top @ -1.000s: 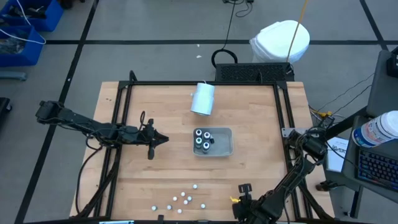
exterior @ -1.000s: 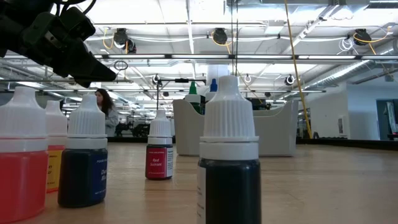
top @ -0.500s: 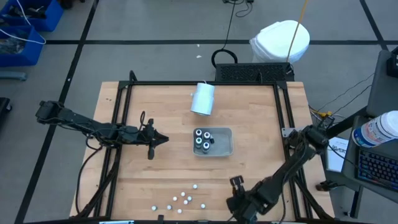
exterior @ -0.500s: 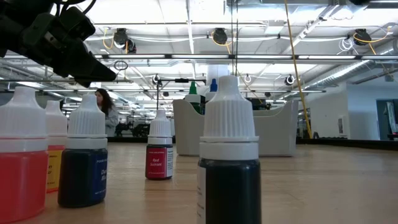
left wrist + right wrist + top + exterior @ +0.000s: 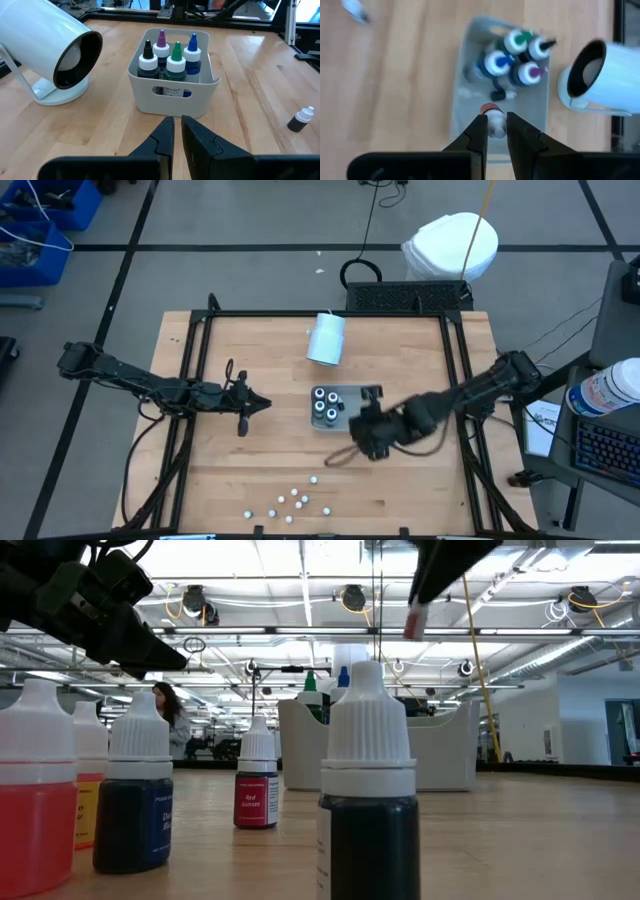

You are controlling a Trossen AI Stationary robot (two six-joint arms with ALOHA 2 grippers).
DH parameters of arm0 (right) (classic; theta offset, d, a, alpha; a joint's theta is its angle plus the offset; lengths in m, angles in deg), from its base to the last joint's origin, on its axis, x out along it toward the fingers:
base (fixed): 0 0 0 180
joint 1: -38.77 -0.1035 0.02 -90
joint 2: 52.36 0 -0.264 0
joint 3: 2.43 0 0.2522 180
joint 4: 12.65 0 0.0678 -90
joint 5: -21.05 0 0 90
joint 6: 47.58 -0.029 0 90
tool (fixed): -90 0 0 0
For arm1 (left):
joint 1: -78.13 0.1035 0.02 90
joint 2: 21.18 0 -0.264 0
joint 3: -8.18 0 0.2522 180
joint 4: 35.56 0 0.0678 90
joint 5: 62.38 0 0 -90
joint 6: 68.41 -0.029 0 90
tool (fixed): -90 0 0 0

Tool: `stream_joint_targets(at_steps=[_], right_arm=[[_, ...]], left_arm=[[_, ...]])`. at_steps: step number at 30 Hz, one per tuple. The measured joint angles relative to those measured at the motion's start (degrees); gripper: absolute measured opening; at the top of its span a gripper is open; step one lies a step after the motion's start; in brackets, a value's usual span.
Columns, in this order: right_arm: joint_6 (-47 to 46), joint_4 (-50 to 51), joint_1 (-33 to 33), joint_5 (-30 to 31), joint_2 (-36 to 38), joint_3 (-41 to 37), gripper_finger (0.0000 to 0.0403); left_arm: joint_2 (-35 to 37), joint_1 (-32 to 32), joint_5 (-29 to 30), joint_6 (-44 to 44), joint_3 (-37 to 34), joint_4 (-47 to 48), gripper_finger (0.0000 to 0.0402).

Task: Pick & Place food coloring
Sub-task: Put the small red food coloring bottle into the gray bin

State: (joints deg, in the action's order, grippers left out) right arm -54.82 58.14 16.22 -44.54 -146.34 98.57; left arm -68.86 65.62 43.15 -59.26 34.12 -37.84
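Right gripper (image 5: 493, 131), up from the table's near edge within the last second, now over the tray's (image 5: 366, 420) near side, clenched on 1 small food coloring bottle (image 5: 492, 120). 4 bottles (image 5: 169, 61) upright inside already; release probably next. Left gripper (image 5: 176, 135) idle left of tray, pinched shut, empty. Loose bottles (image 5: 295, 501) remaining near front edge.

Grey floor (image 5: 250, 220) with dark seams, blue crate (image 5: 45, 215) at one corner, white ceiling (image 5: 300, 580) with pipes and lamps, distant person (image 5: 168, 715) beyond the wooden surface (image 5: 270, 460)
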Motion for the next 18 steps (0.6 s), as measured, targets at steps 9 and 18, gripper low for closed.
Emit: stream_joint_targets(at_steps=[9, 18], right_arm=[[5.4, -10.9, 12.6, -8.4, -0.2, -13.0, 0.0043], [6.7, -20.7, 18.2, -14.7, -0.5, -21.3, 0.0043]], left_arm=[[0.0, 0.0, 0.0, -0.5, 0.0, 0.1, 0.0042], [0.0, 0.0, 0.0, -1.5, 0.0, 0.0, 0.0042]])
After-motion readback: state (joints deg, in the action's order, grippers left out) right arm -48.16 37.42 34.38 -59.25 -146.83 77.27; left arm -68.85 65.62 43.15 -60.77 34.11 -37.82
